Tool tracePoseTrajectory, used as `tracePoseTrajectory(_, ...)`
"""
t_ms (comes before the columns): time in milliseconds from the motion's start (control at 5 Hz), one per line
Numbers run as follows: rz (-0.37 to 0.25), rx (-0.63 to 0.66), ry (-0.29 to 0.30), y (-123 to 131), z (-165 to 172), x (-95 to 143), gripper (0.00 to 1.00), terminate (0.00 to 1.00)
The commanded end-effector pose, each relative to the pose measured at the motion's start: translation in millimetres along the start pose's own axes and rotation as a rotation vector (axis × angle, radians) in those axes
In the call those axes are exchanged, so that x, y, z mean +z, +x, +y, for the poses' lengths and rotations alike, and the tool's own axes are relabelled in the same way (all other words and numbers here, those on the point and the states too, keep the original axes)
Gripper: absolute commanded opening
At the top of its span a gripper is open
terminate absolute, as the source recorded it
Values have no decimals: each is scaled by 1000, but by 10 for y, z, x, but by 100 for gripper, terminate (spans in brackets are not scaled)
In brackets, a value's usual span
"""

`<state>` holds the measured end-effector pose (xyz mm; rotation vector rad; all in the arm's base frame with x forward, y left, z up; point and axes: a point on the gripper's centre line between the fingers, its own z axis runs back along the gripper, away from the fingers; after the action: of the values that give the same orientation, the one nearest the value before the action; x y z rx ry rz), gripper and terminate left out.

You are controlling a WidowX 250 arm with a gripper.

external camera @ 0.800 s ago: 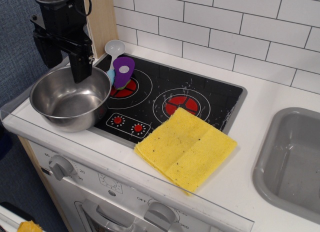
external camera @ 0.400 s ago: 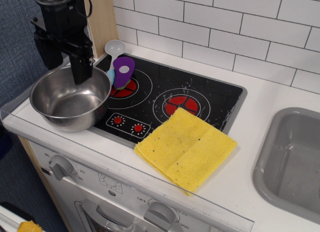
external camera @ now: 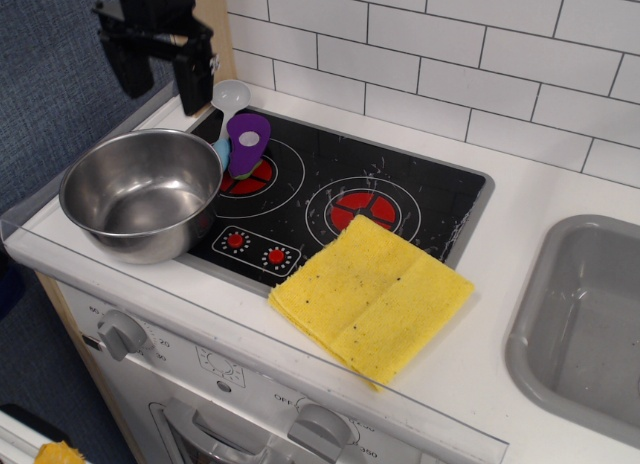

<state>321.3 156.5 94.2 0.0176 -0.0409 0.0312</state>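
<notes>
Black gripper (external camera: 160, 79) cut off at top, jaws apart.

bowl (external camera: 141, 193) on hob (external camera: 400, 179) left edge | cloth (external camera: 371, 295) overlapping hob front | sink (external camera: 585, 324) far right

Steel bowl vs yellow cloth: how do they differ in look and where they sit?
The steel bowl is round, shiny and deep, standing upright and empty; the yellow cloth is flat, matte, folded square and speckled with dark spots. The bowl sits at the left end of the stovetop, below the gripper; the cloth lies at the front right corner, partly on the white counter. Both overlap the stovetop's edge.
</notes>
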Motion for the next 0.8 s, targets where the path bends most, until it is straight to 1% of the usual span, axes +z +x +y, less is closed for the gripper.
tracePoseTrajectory(0, -48, 135, 8, 381, 143, -2, 100, 0)
tracePoseTrajectory(200, -42, 203, -12, 367, -22, -222, 100, 0)
tracePoseTrajectory(400, -33, 239, -36, 361, -196, -317, 100, 0)
tracePoseTrajectory(600, -50, 299, -49, 374, -299, -355, 100, 0)
